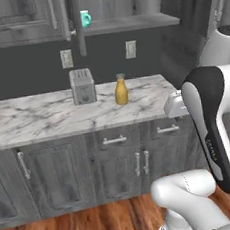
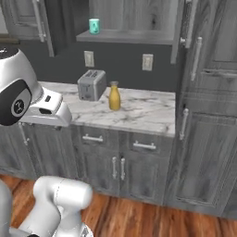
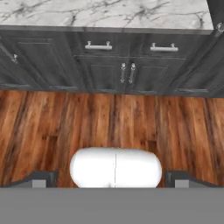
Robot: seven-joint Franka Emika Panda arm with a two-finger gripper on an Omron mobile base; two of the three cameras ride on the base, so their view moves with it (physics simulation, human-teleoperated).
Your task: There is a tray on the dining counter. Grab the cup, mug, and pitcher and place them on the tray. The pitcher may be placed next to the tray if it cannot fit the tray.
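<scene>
Mustard-yellow pitcher (image 1: 121,90) stands upright on the marble worktop (image 1: 47,119), right of the grey toaster (image 1: 82,86), about midway between front and back edges; teal mug (image 1: 85,19) sits on the open shelf (image 1: 127,23) above, near its left end; nothing looks collected yet, so I judge all three placements are left; gripper (image 3: 113,178) is wide open and empty, aimed down at the wood floor (image 3: 109,118) in front of dark grey cabinets (image 3: 109,70); two wall outlets sit behind the worktop.
</scene>
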